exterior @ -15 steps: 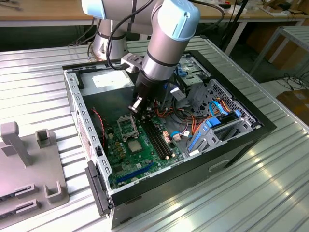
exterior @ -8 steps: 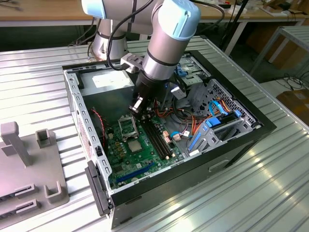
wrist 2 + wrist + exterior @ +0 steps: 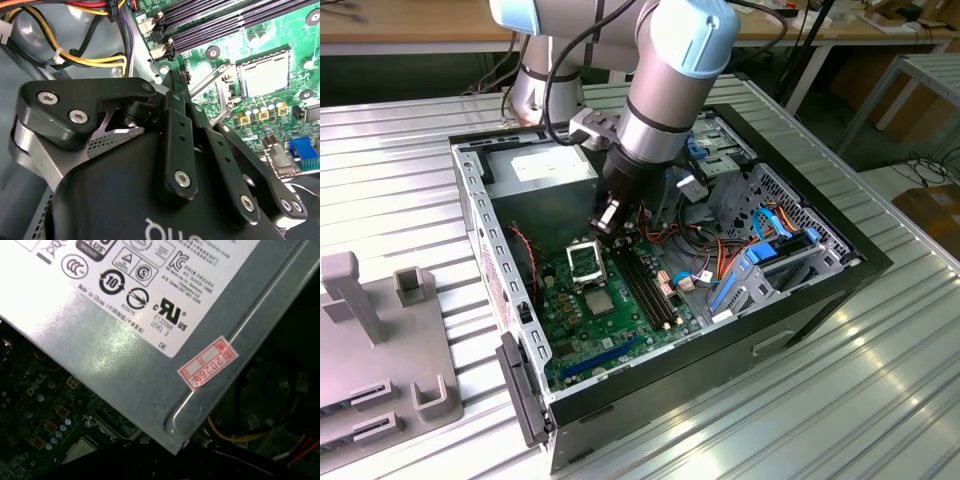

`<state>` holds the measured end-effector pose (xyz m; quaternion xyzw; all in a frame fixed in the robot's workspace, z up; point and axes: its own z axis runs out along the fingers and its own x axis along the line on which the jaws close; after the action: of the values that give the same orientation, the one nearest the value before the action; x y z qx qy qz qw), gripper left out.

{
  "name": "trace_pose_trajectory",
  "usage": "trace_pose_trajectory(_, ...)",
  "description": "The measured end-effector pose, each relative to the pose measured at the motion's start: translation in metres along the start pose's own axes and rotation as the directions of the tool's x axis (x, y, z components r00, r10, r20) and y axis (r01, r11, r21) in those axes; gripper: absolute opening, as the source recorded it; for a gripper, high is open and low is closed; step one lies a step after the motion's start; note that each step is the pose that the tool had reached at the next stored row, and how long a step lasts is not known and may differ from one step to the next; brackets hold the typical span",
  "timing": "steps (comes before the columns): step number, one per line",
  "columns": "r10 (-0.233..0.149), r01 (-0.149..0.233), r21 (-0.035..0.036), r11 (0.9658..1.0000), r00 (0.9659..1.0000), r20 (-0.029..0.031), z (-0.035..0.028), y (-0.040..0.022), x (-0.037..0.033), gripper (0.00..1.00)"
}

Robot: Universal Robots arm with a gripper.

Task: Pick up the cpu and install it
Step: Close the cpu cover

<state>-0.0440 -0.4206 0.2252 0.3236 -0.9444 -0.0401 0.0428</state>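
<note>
I am holding the gripper [image 3: 607,222] over the motherboard [image 3: 610,310], just beside the open socket [image 3: 584,262]. Its fingers [image 3: 176,107] are pressing together on nothing, while the cpu [image 3: 263,74] is sitting on the board nearby.

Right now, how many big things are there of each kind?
Robot arm: 1
Computer case: 1
Green motherboard: 1
Power supply box: 1
Grey stand: 1
Total: 5
</note>
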Motion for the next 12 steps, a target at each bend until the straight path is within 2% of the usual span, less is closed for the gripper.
trace_pose_trajectory(12, -0.039, 0.039, 0.0021, 0.9992, 0.9992, -0.0040, -0.0090, -0.0025, 0.0032, 0.11)
